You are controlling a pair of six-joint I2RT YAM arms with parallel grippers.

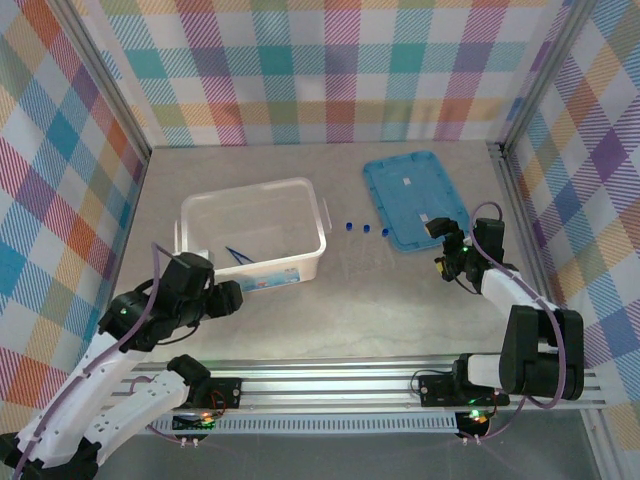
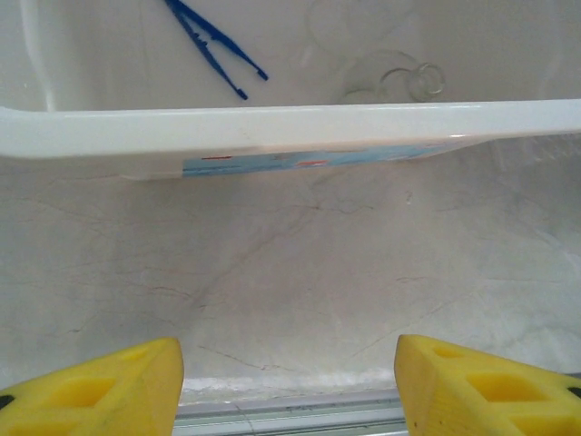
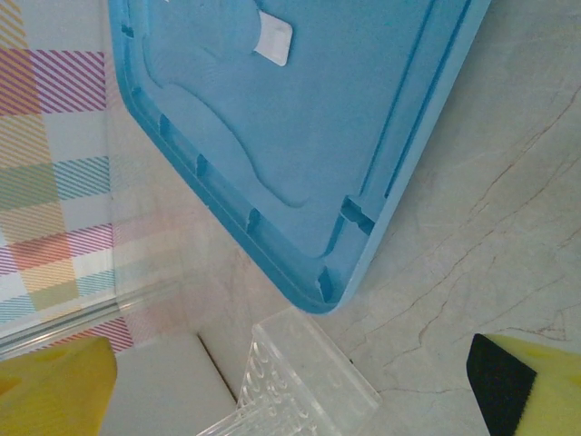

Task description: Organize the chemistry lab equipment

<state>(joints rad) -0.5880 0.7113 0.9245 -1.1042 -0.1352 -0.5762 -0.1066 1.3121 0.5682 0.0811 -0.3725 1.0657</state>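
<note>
Dark-blue tweezers lie inside the white tub, also seen from above as tweezers. A clear round flask lies in the tub to their right; other clear glass near it is too faint to name. Three blue-capped tubes lie on the table between the tub and the blue lid. My left gripper hangs open over bare table just in front of the tub, left gripper. My right gripper is open at the lid's near right corner, right gripper.
A clear plastic rack with rows of holes lies on the table between my right fingers, touching neither, just off the blue lid. The checked side wall stands close on the right. An aluminium rail runs along the near edge.
</note>
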